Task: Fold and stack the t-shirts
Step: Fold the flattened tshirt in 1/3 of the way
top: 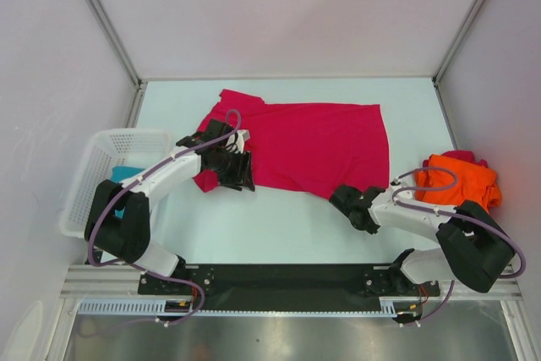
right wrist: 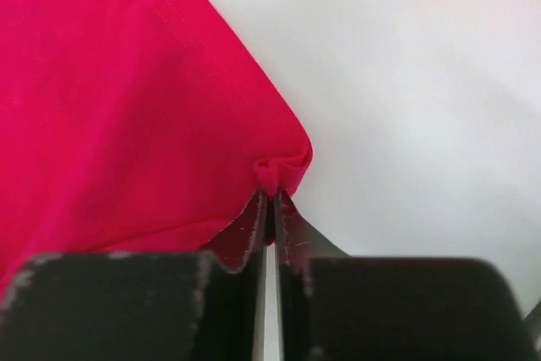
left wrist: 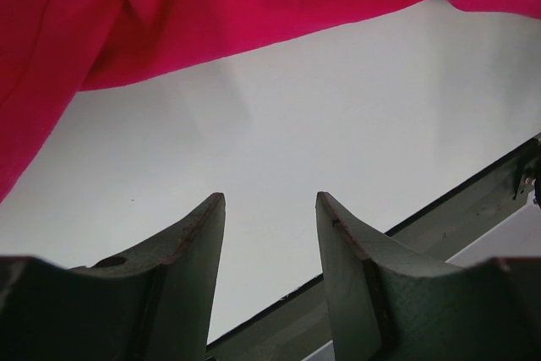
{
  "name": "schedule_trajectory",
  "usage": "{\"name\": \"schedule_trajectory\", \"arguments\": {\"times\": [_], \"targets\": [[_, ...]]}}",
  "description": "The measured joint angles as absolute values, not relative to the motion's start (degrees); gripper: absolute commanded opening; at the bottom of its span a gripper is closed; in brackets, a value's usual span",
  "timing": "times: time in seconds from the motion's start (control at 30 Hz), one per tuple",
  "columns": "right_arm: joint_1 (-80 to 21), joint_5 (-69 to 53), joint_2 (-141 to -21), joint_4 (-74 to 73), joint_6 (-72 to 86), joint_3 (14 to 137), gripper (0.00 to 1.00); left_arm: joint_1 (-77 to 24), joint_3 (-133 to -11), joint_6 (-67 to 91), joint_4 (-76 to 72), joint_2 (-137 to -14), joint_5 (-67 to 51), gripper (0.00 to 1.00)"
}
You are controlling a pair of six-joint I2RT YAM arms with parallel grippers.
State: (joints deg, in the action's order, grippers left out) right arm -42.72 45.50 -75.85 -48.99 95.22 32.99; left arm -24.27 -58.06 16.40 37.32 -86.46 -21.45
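A crimson-pink t-shirt [top: 313, 145] lies spread flat on the white table. My right gripper [top: 340, 198] is at its near right corner and shut on it. In the right wrist view a small bunch of the crimson-pink t-shirt [right wrist: 127, 99] sits pinched between the tips of the right gripper [right wrist: 270, 196]. My left gripper [top: 239, 177] hovers at the shirt's left end, by the sleeve. In the left wrist view the left gripper [left wrist: 270, 200] is open with only bare table between its fingers, and the crimson-pink cloth [left wrist: 169, 14] lies beyond them. An orange t-shirt [top: 456, 179] lies crumpled at the right.
A white mesh basket [top: 93, 158] stands at the left table edge with teal cloth [top: 127, 177] inside. The black front rail [top: 287, 276] runs along the near edge between the arm bases. Grey walls enclose the table on three sides.
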Motion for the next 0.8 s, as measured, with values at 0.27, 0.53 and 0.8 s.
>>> {"name": "schedule_trajectory", "arguments": {"times": [0.27,0.53,0.8], "targets": [[-43.81,46.22,-76.49,-49.8,94.24,34.83,0.0,-24.27,-58.06,16.4,37.23,-86.46,-21.45,0.52],[-43.92,52.45,-77.58,-56.45,91.53,48.07,0.0,-24.27,-58.06,16.4,37.17,-86.46,-21.3,0.52],[-34.79,55.29,-77.82,-56.29,83.18,51.77,0.0,-24.25,-58.06,16.4,37.23,-85.71,-20.69,0.52]]}}
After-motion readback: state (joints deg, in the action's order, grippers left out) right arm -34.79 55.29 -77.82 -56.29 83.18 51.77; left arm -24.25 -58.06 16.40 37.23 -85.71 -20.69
